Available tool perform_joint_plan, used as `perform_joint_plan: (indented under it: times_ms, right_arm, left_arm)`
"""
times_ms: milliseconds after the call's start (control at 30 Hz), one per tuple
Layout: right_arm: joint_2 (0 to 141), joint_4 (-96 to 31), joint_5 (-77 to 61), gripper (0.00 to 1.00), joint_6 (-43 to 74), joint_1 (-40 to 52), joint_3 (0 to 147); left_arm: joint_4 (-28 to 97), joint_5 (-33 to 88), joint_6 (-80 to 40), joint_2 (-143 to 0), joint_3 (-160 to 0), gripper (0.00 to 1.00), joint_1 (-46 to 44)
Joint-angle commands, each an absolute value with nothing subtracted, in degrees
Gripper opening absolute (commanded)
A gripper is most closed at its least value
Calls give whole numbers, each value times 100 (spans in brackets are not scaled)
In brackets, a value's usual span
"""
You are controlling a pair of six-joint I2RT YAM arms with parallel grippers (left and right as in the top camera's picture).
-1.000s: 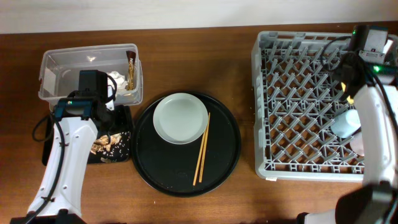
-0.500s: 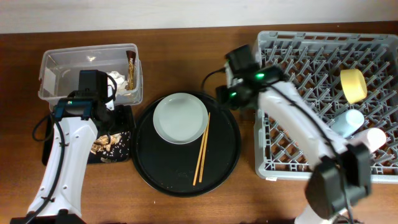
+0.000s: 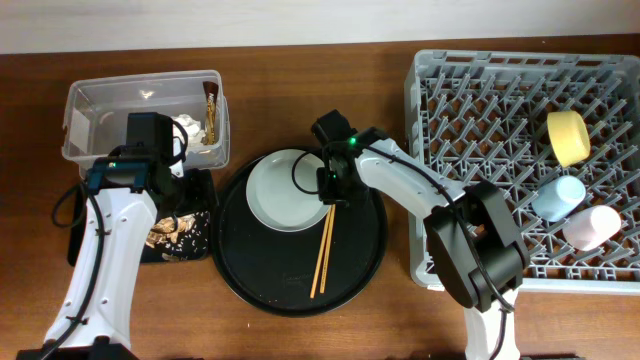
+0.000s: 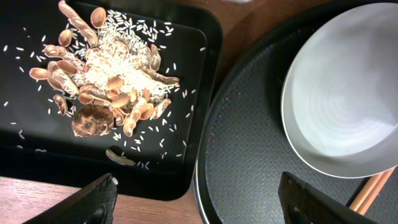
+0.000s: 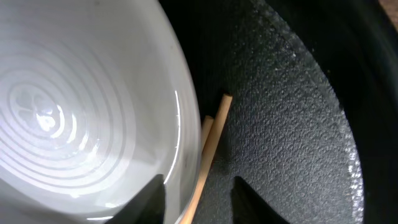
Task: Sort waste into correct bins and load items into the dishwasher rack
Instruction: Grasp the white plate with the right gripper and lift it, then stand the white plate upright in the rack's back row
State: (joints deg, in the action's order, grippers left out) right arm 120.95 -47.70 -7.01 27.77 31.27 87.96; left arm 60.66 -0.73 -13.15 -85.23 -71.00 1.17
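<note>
Our right jaws stand open and empty, astride the rim of the plate mid-worktop; our left jaws gape empty over scraps near the left edge.

The tub sits back left with the flat tray just before it, the round tray in the middle bears the plate with the chopsticks just to its right, and the rack at right holds the bowl behind a cup and a second cup.
</note>
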Motion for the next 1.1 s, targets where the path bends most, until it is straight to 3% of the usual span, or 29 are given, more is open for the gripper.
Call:
perform_joint_plan:
  times_ms: [0, 433, 767, 933, 1067]
  right_arm:
    - [12162, -4775, -711, 31, 3129, 3201, 8792]
    - [12232, -4801, -707, 4, 3352, 3304, 8774]
    - [11622, -4814, -537, 4, 3227, 3089, 8842]
    - [10103, -5039, 506, 4, 2475, 2473, 8844]
    - [9076, -5048, 2436, 4, 1621, 1717, 8842]
  left_arm:
    - [6071, -128, -1347, -8458, -7135, 83, 145]
    - [6071, -128, -1347, -8458, -7135, 83, 145]
    - [6071, -130, -1347, -8458, -7135, 83, 145]
    - [6069, -130, -1347, -8458, -7135, 83, 145]
    - [6071, -128, -1347, -8458, -7135, 83, 145]
